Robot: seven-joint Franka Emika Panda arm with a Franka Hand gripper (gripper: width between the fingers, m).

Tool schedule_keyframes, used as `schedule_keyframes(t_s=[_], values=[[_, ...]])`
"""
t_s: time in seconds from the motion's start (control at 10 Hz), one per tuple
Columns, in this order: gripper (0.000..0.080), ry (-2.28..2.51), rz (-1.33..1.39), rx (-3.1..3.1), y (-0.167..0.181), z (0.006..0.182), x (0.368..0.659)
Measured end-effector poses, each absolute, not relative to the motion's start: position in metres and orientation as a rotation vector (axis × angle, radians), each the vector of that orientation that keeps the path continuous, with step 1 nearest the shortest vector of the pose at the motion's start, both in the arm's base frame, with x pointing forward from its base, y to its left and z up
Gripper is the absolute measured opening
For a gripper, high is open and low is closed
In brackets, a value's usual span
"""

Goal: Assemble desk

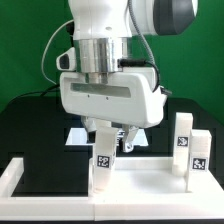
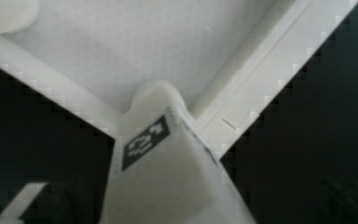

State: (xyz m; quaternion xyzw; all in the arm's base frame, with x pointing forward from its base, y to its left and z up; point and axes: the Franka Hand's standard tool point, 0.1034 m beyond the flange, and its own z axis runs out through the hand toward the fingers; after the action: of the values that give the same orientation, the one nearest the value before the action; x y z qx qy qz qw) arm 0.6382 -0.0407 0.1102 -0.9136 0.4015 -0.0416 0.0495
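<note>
My gripper (image 1: pixel 108 138) is open around a white desk leg (image 1: pixel 103 160) that stands upright, its black-and-white tag facing the camera. The leg's lower end is on the flat white desk top panel (image 1: pixel 140 185), which lies at the front. Two more white legs (image 1: pixel 184 138) (image 1: pixel 200 156) stand upright on the panel's right part. In the wrist view the leg (image 2: pixel 158 160) with its tag fills the middle between my dark fingers (image 2: pixel 23 204), with the white panel (image 2: pixel 140 50) beyond it. Contact between leg and panel shows in the exterior view.
A white rail (image 1: pixel 14 176) borders the black mat (image 1: pixel 35 125) at the exterior view's left front. A pale flat sheet (image 1: pixel 76 136) lies on the mat behind my gripper, mostly hidden. A green backdrop stands behind.
</note>
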Motion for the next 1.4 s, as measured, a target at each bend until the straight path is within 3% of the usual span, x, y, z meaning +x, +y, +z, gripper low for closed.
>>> schedule_keyframes(t_s=[0.2,0.3,0.5,0.9,1.2,1.4], values=[[0.0649,0.642,-0.106,-3.022,-0.049,0.111,0.641],[0.0617,0.782,-0.111,-2.984,-0.049,0.111,0.642],[0.0331,0.903,-0.107,-2.946,-0.049,0.110,0.642],[0.0293,1.479,-0.094,-2.699,-0.057,0.109,0.641],[0.0293,2.165,-0.022,-2.123,-0.058,0.107,0.638],[0.0294,2.300,-0.005,-1.957,-0.058,0.107,0.636]])
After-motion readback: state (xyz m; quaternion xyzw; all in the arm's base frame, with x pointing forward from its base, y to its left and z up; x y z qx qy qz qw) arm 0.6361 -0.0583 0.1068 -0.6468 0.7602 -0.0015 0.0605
